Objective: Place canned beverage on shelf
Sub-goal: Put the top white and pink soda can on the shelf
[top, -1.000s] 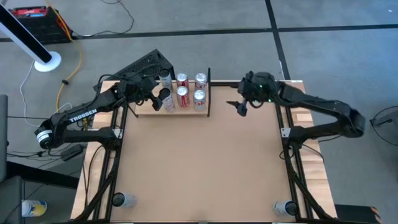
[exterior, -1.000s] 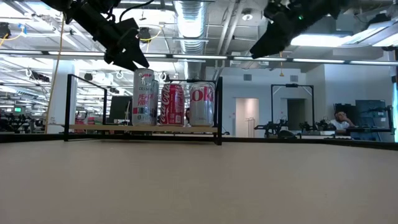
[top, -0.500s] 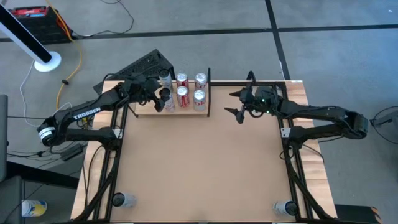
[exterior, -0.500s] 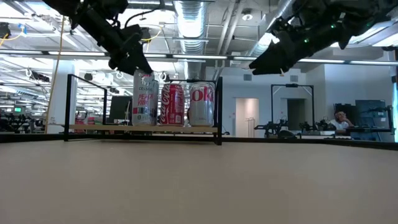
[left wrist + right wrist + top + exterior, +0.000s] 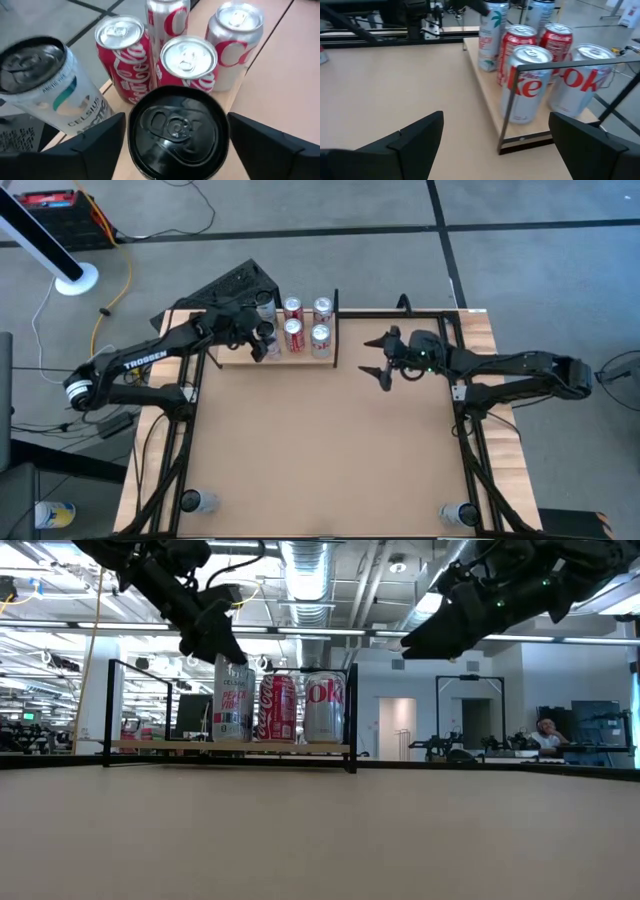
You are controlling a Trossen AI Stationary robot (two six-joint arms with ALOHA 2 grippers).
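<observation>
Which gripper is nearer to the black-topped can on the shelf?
Left. The left gripper hangs open directly over the black-topped can; the right gripper hovers beyond the shelf.

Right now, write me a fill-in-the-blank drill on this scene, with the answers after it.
1. The left gripper has its fingers on either side of the can whose lid is ____.
2. The white can next to it reads ____ on its side.
3. The shelf carries ____ cans in all.
4. The right gripper hangs over the bare tabletop with its jaws ____.

Missing words: black; Celsius; six; open
</observation>
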